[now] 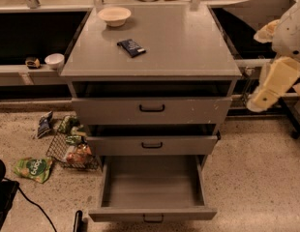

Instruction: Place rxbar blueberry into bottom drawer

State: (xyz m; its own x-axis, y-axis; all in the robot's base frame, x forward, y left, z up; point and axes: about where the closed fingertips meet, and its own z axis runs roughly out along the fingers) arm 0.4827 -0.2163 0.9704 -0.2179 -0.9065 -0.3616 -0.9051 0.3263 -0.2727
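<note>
a grey metal cabinet (150,57) with a flat top stands in the middle of the room, seen from the front and slightly above. the small flat snack bar in a dark navy-blue wrapper with white print, the rxbar blueberry (131,47), lies flat on the cabinet top, left of centre and turned at a slant, well apart from a shallow cream bowl (114,15) near the back left corner. the lowest and deepest grey drawer, the bottom drawer (152,212), is pulled wide open with nothing visible inside; the two shallower drawers above it are only slightly open. the robot's cream-coloured gripper (272,83) hangs off to the right of the cabinet, beside its right edge and above the level of the top, far from the bar and carrying nothing that i can see; i cannot tell whether it is released or clenched. the step in hand looks like the reach for the bar, with the whole task ahead. to do it well, the gripper should stay above the top, travel left over the bar, and turn to match the bar's slant so it closes across the narrow width. a low, flat wrapper calls for a descent right down to the surface, and it may skid if nudged sideways. on the floor to the left sit a wire basket of snacks (72,151) and a green snack bag (34,168), out of the way.
</note>
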